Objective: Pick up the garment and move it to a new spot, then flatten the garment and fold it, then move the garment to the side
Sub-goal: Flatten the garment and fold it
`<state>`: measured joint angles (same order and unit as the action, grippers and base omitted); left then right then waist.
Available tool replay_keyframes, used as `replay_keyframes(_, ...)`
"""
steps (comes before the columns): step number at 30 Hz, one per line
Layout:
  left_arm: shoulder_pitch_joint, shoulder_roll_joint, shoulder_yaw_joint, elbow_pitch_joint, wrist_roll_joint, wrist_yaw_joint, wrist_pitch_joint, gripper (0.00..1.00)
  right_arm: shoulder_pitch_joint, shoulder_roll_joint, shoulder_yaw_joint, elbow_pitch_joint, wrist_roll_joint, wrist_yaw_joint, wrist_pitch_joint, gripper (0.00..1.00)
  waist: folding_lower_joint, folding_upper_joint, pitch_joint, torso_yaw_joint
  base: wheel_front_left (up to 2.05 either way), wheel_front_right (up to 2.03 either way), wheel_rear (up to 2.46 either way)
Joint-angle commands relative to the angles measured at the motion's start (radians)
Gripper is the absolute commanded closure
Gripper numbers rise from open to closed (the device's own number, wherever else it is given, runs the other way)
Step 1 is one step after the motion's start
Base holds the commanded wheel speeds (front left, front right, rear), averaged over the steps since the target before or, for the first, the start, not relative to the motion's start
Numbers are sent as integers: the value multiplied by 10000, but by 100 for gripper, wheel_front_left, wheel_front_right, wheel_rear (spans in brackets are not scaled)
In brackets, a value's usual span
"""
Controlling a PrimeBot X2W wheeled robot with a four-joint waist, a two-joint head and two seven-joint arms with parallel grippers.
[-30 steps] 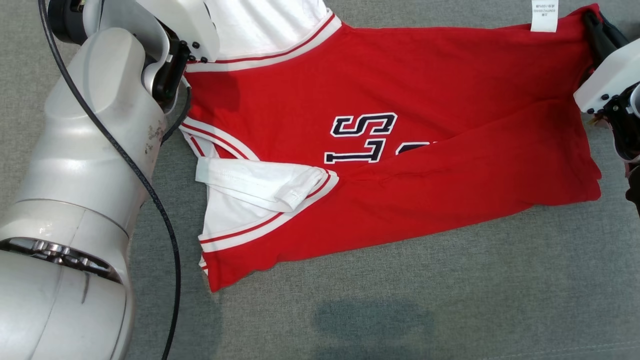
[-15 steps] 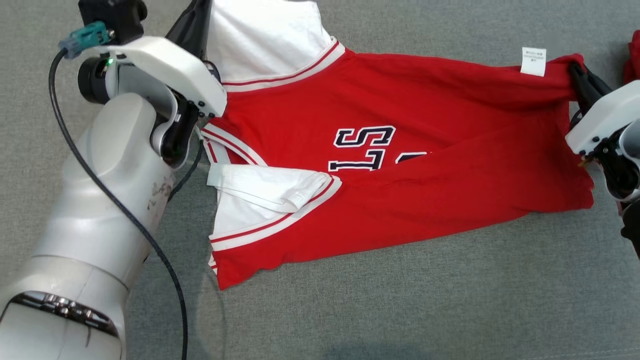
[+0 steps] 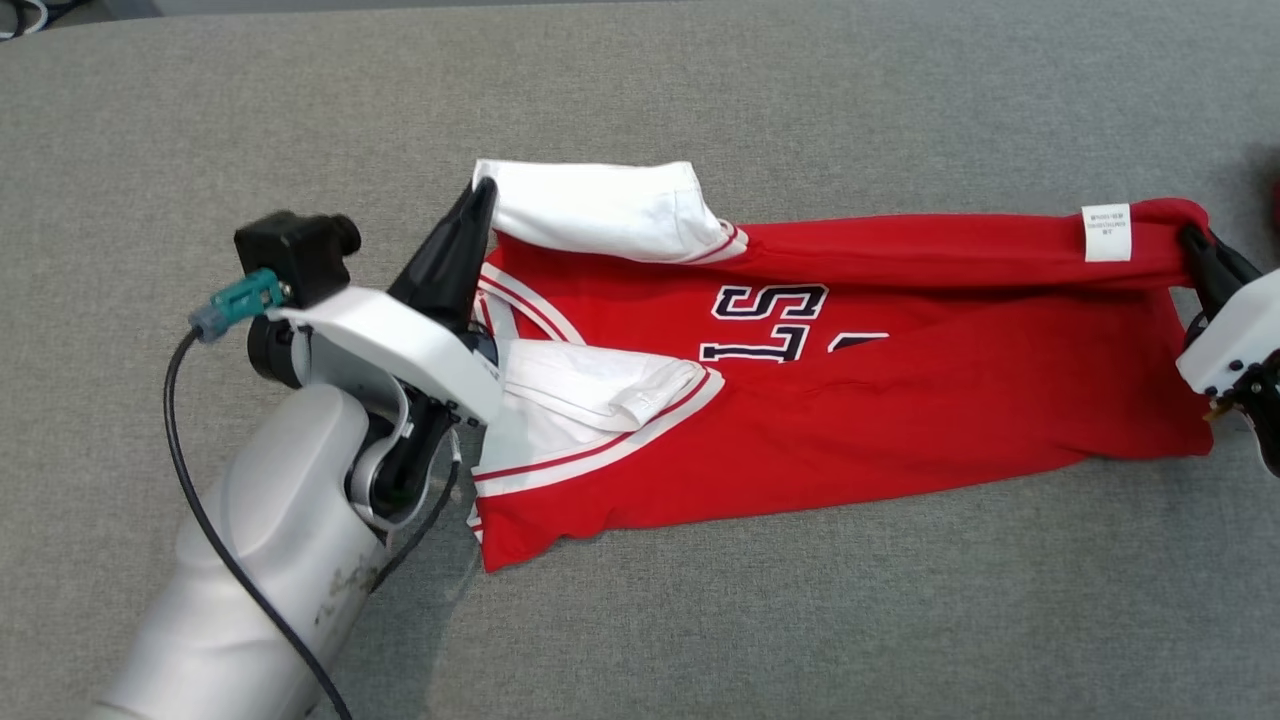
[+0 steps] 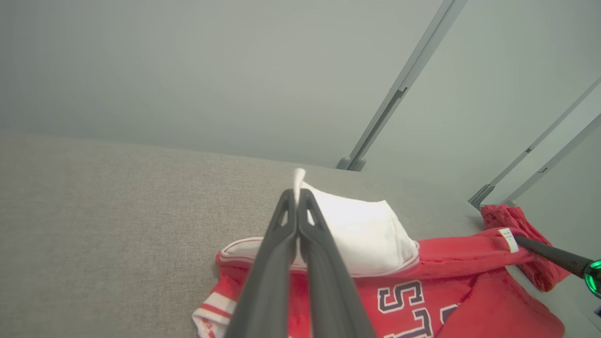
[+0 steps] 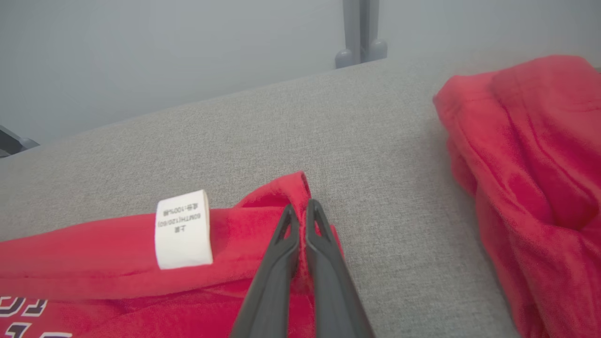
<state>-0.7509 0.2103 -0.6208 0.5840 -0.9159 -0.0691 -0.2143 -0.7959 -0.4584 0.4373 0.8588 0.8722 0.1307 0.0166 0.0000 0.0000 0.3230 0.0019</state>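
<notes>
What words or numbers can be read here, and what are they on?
"ST": navy letters on the red garment; more letters are hidden under a fold.
"60MTH(120/60)": white tag on the garment's edge.
"100%": same tag; the small characters beside it are too blurred to read.

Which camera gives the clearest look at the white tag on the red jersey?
The right wrist view. The white tag sits large and close there, print visible, on the red jersey beside the right gripper. The head view shows it small at the far right; the left wrist view shows a tiny, unreadable speck.
</notes>
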Motion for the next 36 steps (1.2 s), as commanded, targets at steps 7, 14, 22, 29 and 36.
replay_keyframes(7,1841,877,342,-2895,-317,1107,264,100,849,-482,139,-151,104,0,-260,100,0,0,-100,256,0,0,0)
replay_keyframes(14,3396,1200,273,-5097,-478,2061,506,100,1345,-576,-28,-138,98,0,-464,100,0,0,-44,334,0,0,0)
replay_keyframes(22,4302,1124,12,-5585,-696,2519,752,100,1428,-488,-54,28,-191,0,-606,100,0,0,-18,342,0,0,0)
replay_keyframes(29,4370,889,-304,-5057,-695,2487,861,100,1350,-344,-74,347,-407,0,-693,100,0,0,-22,371,0,0,0)
replay_keyframes(36,4383,833,-450,-4432,-551,2591,824,100,1447,-188,-67,790,-483,0,-767,55,0,0,-246,385,0,0,0)
